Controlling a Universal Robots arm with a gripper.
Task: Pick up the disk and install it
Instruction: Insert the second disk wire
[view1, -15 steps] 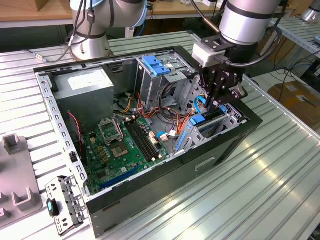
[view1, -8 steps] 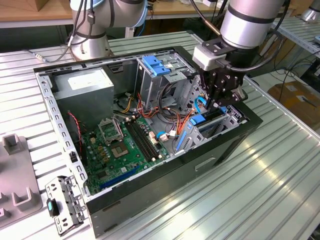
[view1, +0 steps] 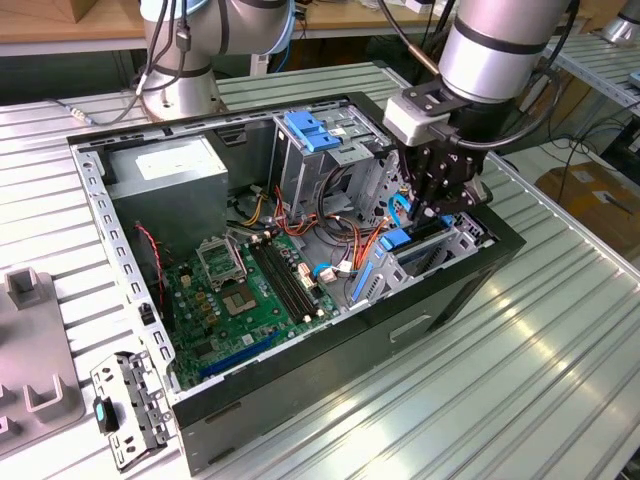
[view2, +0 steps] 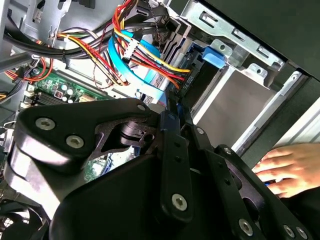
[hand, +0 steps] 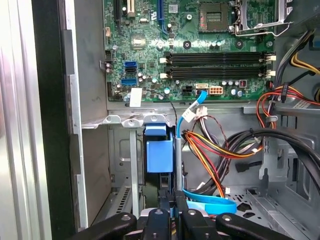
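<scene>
Tool (hand: 178, 214) clenched nearly shut, too narrow to be holding the disk, at the mouth of the drive bay (hand: 122, 165) in the open computer case (view1: 450, 300). Judged risks: the orange-yellow cable bundle (hand: 210, 150) just beside the tool may snag; a tilted disk may jam on the bay rail; a person's hand (view2: 290, 165) lies near the tool. The white cable label (hand: 187, 112) shows no readable print

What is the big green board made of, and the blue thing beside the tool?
The green board looks like hard laminate with a glossy green coat, dotted with shiny solder and black slots. The blue tab beside the tool looks like smooth matte plastic.
</scene>
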